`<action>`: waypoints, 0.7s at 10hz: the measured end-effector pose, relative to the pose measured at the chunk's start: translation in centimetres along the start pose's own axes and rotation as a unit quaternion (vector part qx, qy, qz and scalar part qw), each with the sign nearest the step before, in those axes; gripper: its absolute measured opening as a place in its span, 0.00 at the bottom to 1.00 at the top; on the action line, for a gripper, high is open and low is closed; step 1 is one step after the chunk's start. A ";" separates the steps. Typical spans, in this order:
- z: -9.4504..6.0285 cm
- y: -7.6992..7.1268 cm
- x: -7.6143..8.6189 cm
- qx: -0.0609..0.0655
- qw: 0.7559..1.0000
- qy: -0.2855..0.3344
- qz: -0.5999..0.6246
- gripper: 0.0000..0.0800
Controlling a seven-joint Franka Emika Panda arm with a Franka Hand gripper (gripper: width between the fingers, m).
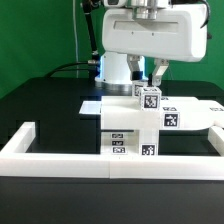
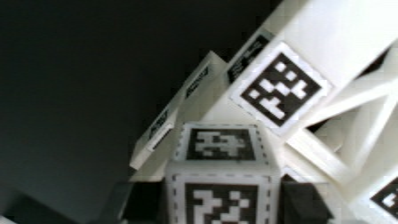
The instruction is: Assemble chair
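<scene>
Gripper: (image 1: 148, 76) fingers hang from the wrist and are closed on the top of the chair's upper post.
Reason for pose: judged to be steadying or seating the post from above.
Chair: (image 1: 140, 122) partly joined stack of white blocky parts, standing on the black table (image 1: 45, 105) just behind the border wall (image 1: 110, 158), near the middle of the exterior view.
Appearance: square posts and flat panels bearing black-and-white tags (image 2: 285, 85); the wrist view shows a diagonal cross-brace (image 2: 356, 105).
Marker board: (image 1: 92, 103) flat behind the chair.
</scene>
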State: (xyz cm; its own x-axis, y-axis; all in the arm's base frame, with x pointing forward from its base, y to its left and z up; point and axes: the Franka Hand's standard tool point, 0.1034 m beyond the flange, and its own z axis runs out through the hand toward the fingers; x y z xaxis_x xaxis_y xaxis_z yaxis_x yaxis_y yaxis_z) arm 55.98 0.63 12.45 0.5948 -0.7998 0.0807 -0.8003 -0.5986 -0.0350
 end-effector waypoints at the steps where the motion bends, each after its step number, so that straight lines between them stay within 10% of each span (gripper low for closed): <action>1: 0.0 0.0 0.0 0.001 1.000 -0.001 0.026 0.36; 4: 0.0 0.0 -0.1 0.001 1.000 -0.001 0.023 0.36; 7: -0.1 -0.1 -0.3 0.000 0.997 -0.003 -0.079 0.76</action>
State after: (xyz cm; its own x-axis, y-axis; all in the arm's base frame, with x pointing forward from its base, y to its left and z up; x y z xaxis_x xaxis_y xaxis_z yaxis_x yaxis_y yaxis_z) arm 55.84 0.96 12.52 0.7140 -0.6956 0.0799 -0.6964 -0.7173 -0.0228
